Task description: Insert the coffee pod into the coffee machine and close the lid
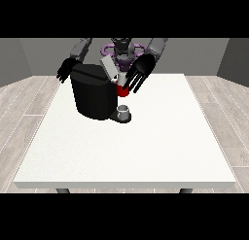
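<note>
The black coffee machine (93, 95) stands on the white table (146, 146) at the back, left of the middle. Its silver lid (108, 66) is tilted up and open. A red thing at the machine (122, 91) shows just right of its top. The hand at the view's right (139, 72) hovers over that spot with its fingers straight and spread, pointing down and leftward. The hand at the view's left (65, 69) hangs behind the machine's far left corner, fingers relaxed. A small grey thing (124, 111) stands on the machine's base, below the red thing.
The table's front edge (126, 184) lies far from the machine. White surface stretches to the right and front of the machine. The robot's torso (122, 50) is behind the table's back edge.
</note>
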